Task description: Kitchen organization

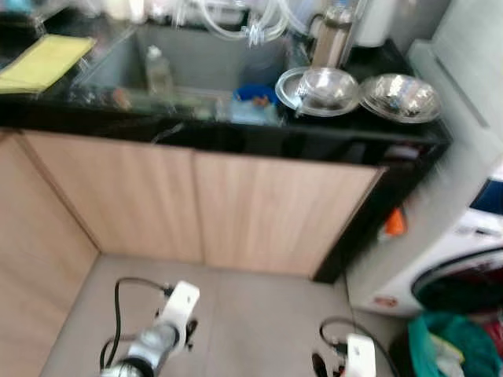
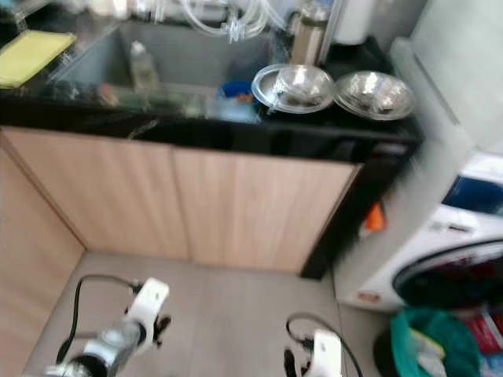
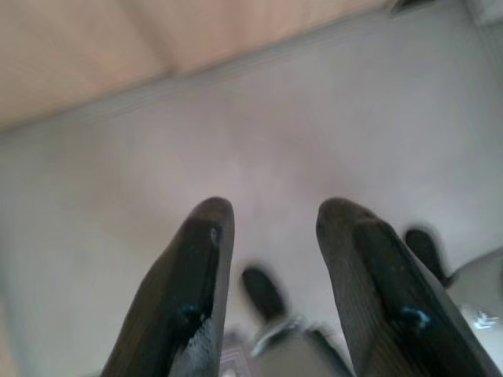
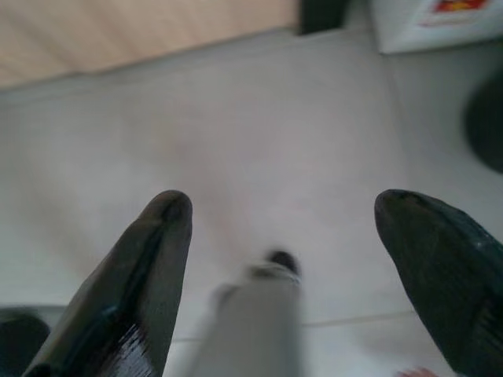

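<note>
Ahead stands a black counter (image 1: 259, 135) with a grey sink (image 1: 208, 55). In the sink there is a clear bottle (image 1: 157, 71) and something blue (image 1: 253, 94). Right of the sink sit two steel bowls (image 1: 328, 88) (image 1: 401, 96), with a steel flask (image 1: 330, 35) behind them. A yellow cloth (image 1: 43, 61) lies at the counter's far left. Both arms hang low over the floor, the left arm (image 1: 169, 322) and the right arm (image 1: 357, 353). My left gripper (image 3: 267, 212) is open and holds nothing. My right gripper (image 4: 287, 204) is wide open, also with nothing in it.
Wooden cabinet doors (image 1: 236, 208) close the front under the counter, and a wooden panel (image 1: 39, 236) walls the left side. A white washing machine (image 1: 464, 259) stands at the right with a green bundle (image 1: 452, 342) on the floor before it. Grey floor tiles (image 1: 259, 314) lie between.
</note>
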Controlling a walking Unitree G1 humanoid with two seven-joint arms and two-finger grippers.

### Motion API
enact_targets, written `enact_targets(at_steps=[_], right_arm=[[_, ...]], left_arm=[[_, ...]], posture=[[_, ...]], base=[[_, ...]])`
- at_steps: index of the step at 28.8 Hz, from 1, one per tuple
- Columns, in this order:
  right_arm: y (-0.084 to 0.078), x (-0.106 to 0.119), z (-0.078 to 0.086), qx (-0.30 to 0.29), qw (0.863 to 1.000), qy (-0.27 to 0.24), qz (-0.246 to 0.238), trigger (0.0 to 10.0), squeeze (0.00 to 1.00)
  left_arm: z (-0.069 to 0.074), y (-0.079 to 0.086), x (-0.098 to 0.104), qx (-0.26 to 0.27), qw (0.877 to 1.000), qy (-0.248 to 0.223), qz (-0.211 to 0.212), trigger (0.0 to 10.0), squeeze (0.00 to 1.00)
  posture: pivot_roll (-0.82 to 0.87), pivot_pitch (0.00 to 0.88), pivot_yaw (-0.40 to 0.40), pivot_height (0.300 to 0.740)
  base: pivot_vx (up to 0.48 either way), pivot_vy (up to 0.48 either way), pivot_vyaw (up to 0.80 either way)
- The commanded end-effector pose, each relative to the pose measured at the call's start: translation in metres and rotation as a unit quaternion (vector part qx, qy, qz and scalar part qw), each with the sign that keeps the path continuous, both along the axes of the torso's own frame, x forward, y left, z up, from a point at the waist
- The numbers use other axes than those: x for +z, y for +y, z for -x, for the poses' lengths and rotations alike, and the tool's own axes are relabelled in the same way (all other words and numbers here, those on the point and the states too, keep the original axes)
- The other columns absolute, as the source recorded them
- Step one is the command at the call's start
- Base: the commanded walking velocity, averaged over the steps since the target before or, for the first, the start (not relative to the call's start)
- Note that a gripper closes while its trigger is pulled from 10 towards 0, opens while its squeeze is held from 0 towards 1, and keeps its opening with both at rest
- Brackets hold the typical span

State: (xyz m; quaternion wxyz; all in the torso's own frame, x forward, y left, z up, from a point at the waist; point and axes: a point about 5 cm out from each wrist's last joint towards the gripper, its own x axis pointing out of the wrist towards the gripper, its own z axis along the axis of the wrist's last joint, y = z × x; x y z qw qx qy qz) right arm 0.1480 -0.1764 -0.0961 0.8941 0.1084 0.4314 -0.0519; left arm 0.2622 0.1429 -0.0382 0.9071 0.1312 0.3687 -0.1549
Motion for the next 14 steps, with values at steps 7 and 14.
enact_targets(at_steps=[7, 14], right_arm=[[-0.0010, 0.0003, -0.0007, -0.018, 1.000, -0.003, -0.008, 10.0, 0.00], [-0.0018, 0.0012, -0.0025, -0.012, 1.000, -0.005, -0.002, 10.0, 0.00]], left_arm=[[0.0052, 0.0016, -0.0044, 0.000, 1.000, 0.015, -0.005, 10.0, 0.00], [0.0048, 0.0027, -0.0041, 0.004, 1.000, 0.015, -0.004, 10.0, 0.00]], posture=[[0.14, 0.078, -0.103, 0.740], [0.14, 0.094, -0.101, 0.740]], base=[[0.295, 0.000, 0.00], [0.294, 0.000, 0.00]])
